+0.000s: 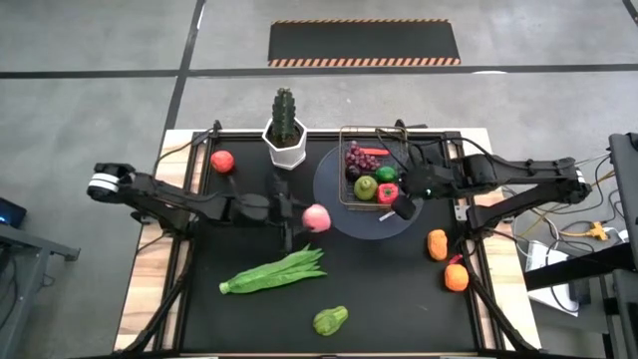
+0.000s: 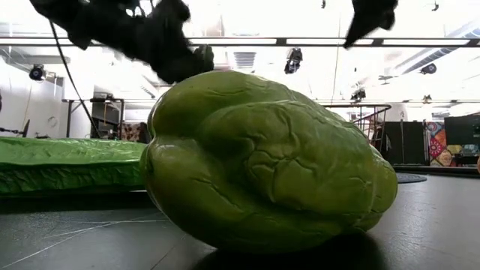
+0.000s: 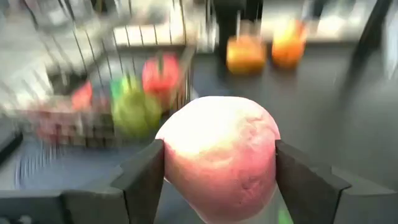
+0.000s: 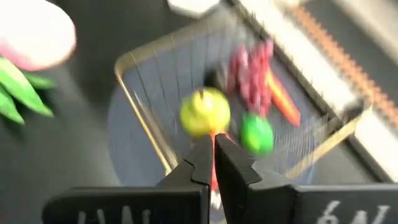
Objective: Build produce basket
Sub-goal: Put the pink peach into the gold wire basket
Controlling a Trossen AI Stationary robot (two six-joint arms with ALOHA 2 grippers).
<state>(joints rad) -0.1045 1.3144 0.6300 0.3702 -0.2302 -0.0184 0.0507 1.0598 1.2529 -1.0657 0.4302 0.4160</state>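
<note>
The left gripper [image 1: 311, 218] has its jaws clamped on the peach [image 1: 317, 217]; the left wrist view shows the pink fruit [image 3: 219, 155] seated squarely between the two fingers [image 3: 146, 171], held clear of the tabletop [image 1: 399, 289]. The basket [image 1: 344, 165] stands on the grey plate [image 1: 329, 189], to the right of the held peach and slightly toward the far edge. That direction is the relation the coming move turns on: the peach must travel right and away from the near edge to reach the basket's open top.

The basket already holds grapes [image 1: 356, 158], a carrot [image 1: 373, 152], a pear [image 1: 366, 186], a lime [image 1: 386, 175] and a red bell pepper [image 1: 388, 193].

The right gripper [image 1: 404, 204] hovers at the basket's near right corner, jaws together and empty in its wrist view. Judged from this, it stands close to the peach's path and could obstruct the drop.

Still on the tabletop: a tomato [image 1: 222, 161] at far left, the beans [image 1: 274, 271] and a wrinkled green vegetable [image 1: 330, 320] near the front, two oranges [image 1: 437, 243] at the right. The left arm is nearer the first three, the right arm nearer the oranges.
</note>
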